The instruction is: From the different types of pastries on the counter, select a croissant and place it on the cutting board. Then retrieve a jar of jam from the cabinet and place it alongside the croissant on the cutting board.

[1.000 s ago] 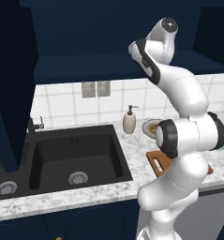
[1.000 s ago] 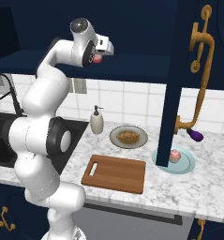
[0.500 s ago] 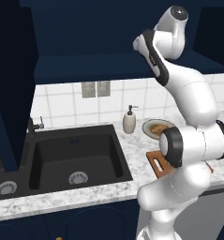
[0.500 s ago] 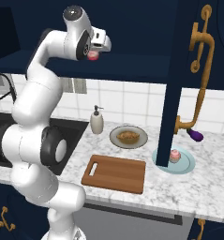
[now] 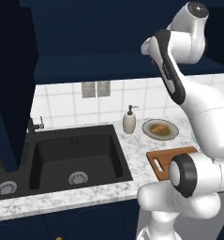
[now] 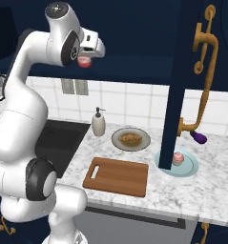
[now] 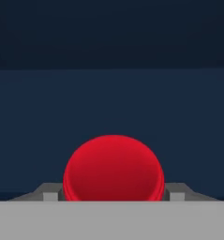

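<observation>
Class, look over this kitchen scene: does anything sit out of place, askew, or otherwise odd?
Yes. The golden-brown croissant lies on its grey plate, not on the bare brown wooden cutting board, while the end effector holds the red-lidded jam jar aloft. Nothing spilled.

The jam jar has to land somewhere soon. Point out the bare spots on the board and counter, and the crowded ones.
The cutting board is bare across its whole top. Bare counter lies right of the board, in front of the blue plate. Crowded: the back strip, with the soap dispenser, the croissant on its plate, and the cupcake by the open cabinet door.
</observation>
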